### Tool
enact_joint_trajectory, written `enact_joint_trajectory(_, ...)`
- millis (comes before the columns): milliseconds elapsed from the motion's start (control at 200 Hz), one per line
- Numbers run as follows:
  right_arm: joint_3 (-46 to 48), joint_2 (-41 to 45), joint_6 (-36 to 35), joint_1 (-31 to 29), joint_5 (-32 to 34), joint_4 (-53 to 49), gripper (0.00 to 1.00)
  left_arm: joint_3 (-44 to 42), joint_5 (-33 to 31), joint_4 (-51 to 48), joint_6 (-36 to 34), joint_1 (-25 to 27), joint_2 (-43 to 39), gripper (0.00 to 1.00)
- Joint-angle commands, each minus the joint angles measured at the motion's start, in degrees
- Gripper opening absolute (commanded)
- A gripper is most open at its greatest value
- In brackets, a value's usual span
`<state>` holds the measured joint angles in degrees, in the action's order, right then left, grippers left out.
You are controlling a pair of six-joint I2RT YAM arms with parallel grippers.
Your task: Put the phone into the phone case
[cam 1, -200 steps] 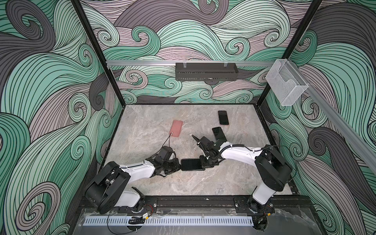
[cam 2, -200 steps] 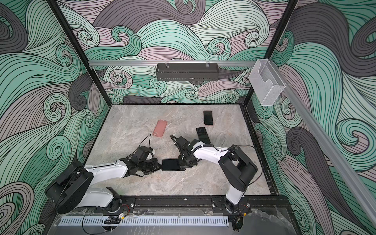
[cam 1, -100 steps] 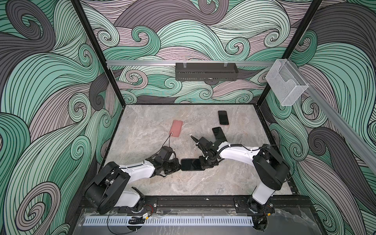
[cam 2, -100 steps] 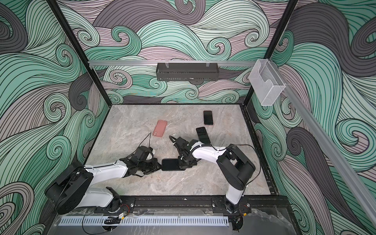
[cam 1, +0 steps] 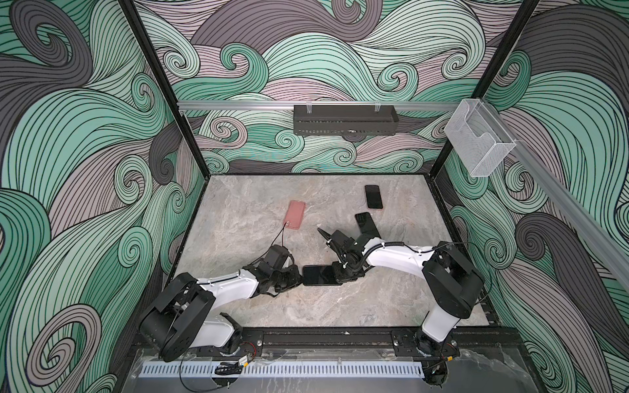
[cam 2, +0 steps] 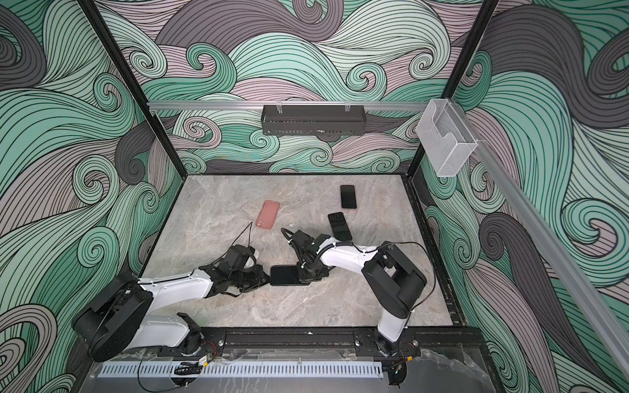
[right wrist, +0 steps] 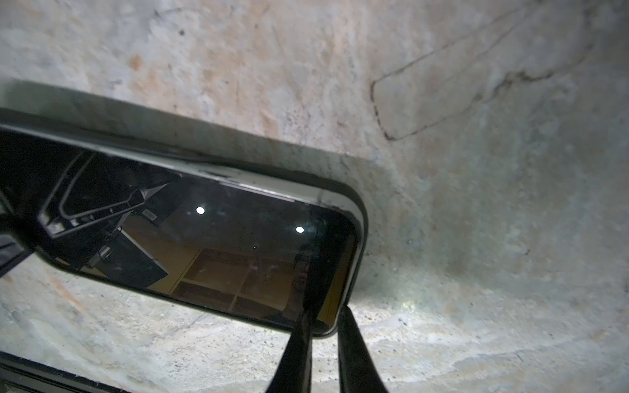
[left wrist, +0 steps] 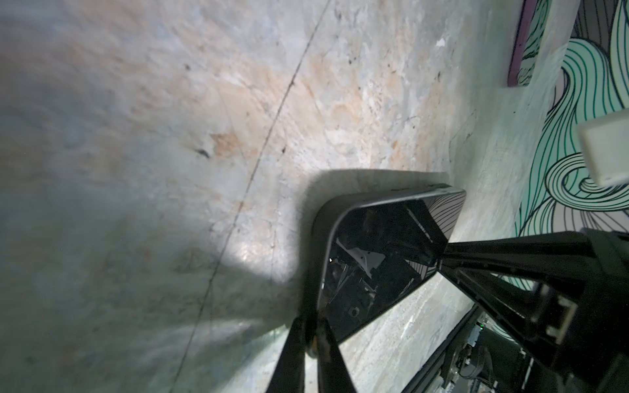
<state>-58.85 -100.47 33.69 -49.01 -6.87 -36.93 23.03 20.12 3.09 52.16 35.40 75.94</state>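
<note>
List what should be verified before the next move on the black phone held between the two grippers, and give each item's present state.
1. The left gripper is clamped on one end of the black phone: ok.
2. The right gripper is clamped on its other end: ok.
3. Phone seated in a case: cannot tell; a dark rim shows, nothing more.
4. Phone resting flat on the marble table: cannot tell.
5. The pink case lies clear of both arms: ok.
6. The second black phone lies apart at the back: ok.
</note>
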Motion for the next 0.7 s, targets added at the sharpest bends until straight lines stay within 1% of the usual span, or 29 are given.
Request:
enact_joint_trajectory(0,3.84,-5.87,-0.55,-3.39,-5.96,7.43,0.19,0.82,-1.28,-4.32,-0.95,0.37,-1.96,0.17)
enact_joint_trajectory(260,-0.56,0.83,-2.11,-0.95,-4.86,2.43,0.23,4.43,-2.13,-9.33,-3.93,-1.19,-3.52,0.21)
enact_joint_trajectory(400,-1.93,3.09,-3.05,1.01,-5.49,0.92,0.29,5.74,-2.40,-10.78,-4.96,-2.32,-3.61,0.24)
enact_joint_trajectory(490,-2.15,4.09,-3.45,2.27,-6.09,0.87,0.32,6.64,-3.41,-12.28,-5.63,-3.03,-3.70,0.25)
enact_joint_trajectory(696,-3.11,3.97,-4.41,4.44,-4.72,0.95,0.29,10.37,-7.28,-17.94,-9.83,-3.97,-2.57,0.25)
